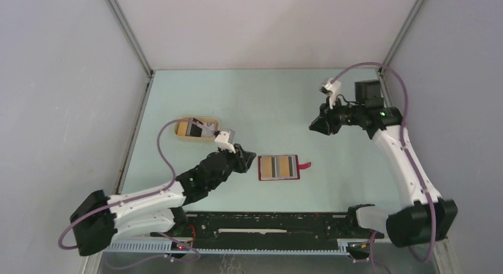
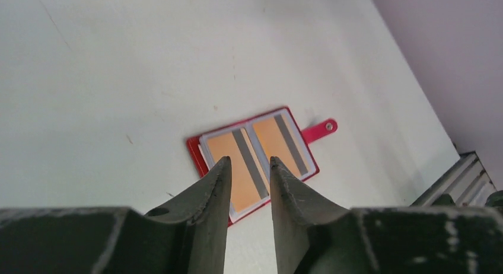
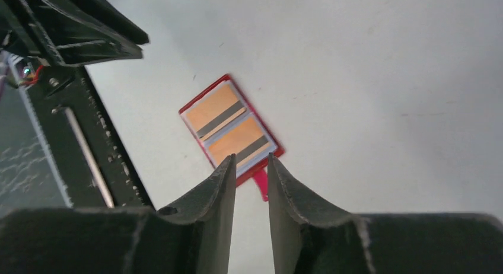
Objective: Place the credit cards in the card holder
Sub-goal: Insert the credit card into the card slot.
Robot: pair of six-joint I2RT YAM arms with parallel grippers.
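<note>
Card holder (image 1: 279, 168) lies open just beside left gripper (image 1: 249, 162), well apart from right gripper (image 1: 313, 127); both narrowly parted, empty.

The red rectangular folding card holder (image 1: 279, 168) lies opened flat on the pale surface (image 1: 267, 96), midway between the left and right edges and nearer the near edge. Two golden-brown credit cards (image 1: 268, 167) sit in it side by side, one in each half. Its closure tab (image 1: 305, 165) points toward the right edge. The tan oval tray (image 1: 196, 140) lies behind and left of it, with more cards (image 1: 191, 128) inside. The left fingers (image 2: 216, 194) are just left of the holder; the right fingers (image 3: 222, 194) are well behind and right of it.
</note>
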